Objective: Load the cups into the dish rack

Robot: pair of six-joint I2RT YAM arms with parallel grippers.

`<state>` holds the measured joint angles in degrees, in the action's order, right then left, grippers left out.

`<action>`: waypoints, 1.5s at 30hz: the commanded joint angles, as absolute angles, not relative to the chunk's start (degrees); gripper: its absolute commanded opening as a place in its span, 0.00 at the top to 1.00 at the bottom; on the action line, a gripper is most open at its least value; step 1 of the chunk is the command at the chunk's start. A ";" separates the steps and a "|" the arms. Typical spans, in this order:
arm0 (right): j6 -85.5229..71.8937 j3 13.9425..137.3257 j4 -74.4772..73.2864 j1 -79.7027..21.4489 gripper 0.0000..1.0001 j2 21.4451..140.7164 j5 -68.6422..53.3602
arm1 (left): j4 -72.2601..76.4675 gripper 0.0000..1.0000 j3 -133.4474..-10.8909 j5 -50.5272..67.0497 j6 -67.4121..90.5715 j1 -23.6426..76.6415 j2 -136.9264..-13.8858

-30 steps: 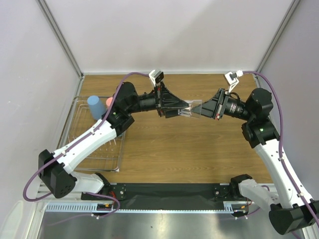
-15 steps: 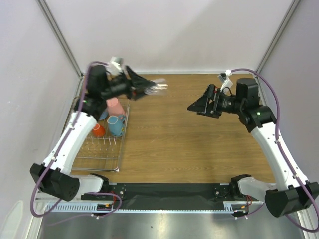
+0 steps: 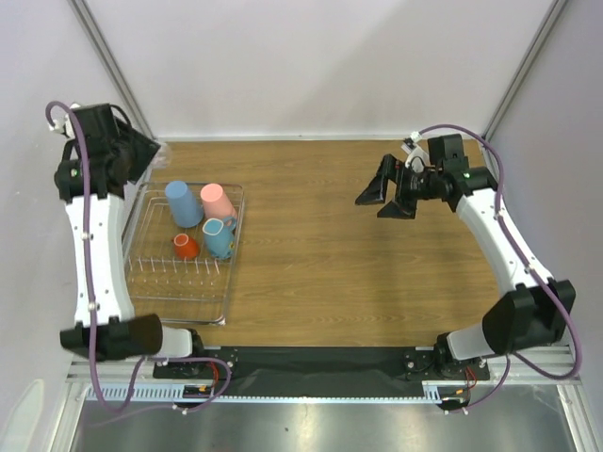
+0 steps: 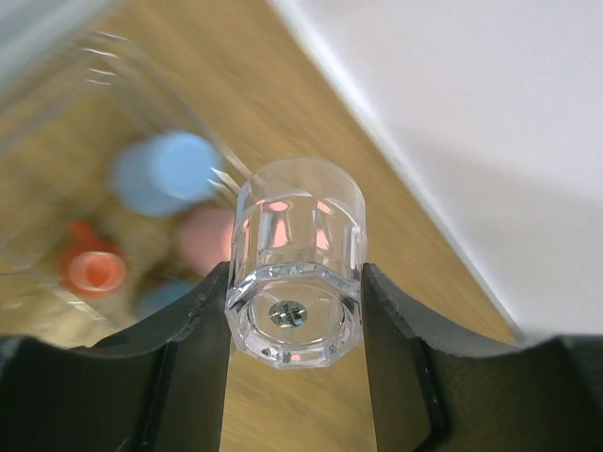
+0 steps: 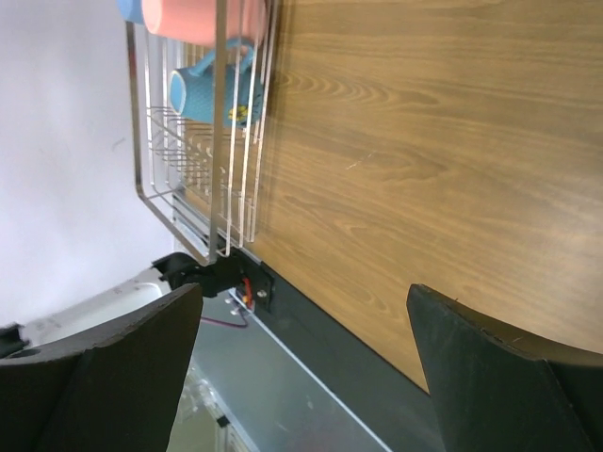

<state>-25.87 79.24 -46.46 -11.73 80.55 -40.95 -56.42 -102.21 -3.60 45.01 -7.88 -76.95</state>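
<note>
Now the left gripper (image 4: 294, 320) clamps the small clear glass (image 4: 297, 235), high above the rack's (image 3: 229, 282) far corner. Bring it down slowly and seat it over free prongs near the orange mug (image 3: 186, 246). The right gripper (image 3: 384, 198) hangs wide open, empty. Wood-grain table (image 3: 330, 273) — plain white walls around.

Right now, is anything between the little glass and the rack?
Nothing visible. The left gripper holds the glass up near the rack's far end. Four cups fill that end; the near prongs are free.
</note>
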 commanded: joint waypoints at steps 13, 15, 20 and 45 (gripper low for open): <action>-17.32 86.22 -51.94 -9.93 0.03 92.72 -36.30 | -56.18 1.00 -90.01 -18.81 51.67 -13.27 -88.94; -16.44 86.31 -52.03 -9.76 0.04 93.60 -35.77 | -56.60 1.00 -89.56 -22.12 52.03 -13.71 -90.08; -15.65 88.15 -53.17 -8.44 0.04 96.06 -35.51 | -56.95 1.00 -88.78 -22.15 51.94 -16.08 -92.81; -16.00 91.14 -53.70 -3.87 0.05 103.88 -38.14 | -54.94 1.00 -87.98 -17.93 55.55 -18.72 -106.26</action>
